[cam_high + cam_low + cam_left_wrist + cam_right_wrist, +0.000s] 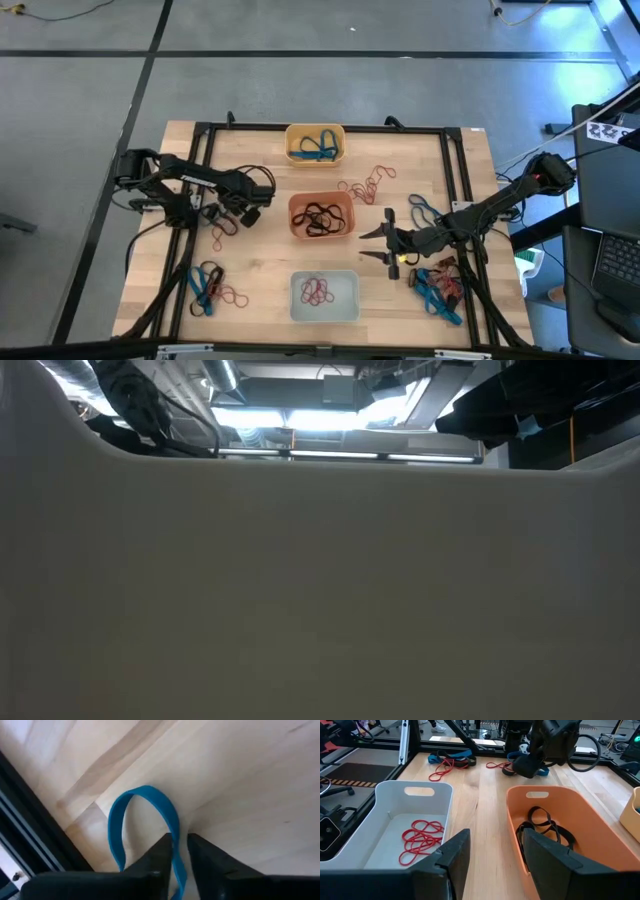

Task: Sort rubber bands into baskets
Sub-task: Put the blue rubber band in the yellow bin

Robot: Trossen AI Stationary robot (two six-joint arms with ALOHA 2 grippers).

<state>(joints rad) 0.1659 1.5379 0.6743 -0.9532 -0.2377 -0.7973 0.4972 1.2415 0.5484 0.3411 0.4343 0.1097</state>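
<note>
Three baskets sit in a line down the middle of the desk [470, 160]: a yellow basket [315, 145] at the far edge with blue bands inside, an orange basket [321, 216] in the centre holding black bands, and a white basket [324, 297] nearest me with red bands [420, 841] coiled on its floor. Each basket lies with its long side across the desk.

Over on the left, the left gripper [180, 845] is down at the wood, its arm stretched low across the desk from the left edge. Its jaws are closing on a blue band [150, 827], which stands up as a narrow loop, its long axis running straight out from the jaws and its rounded end away from them. More loose bands lie close by, and a blue and red heap [212, 288] sits at the near left corner.

The right gripper [385, 242] hangs just right of the orange basket, arm reaching in from the right edge, jaws partly open and holding nothing. Red loops [368, 185] lie scattered behind it, and another tangle [437, 283] of blue, red and black rests at the near right.

Pale wooden planks make up the desk, framed by black rails, on a grey floor.
</note>
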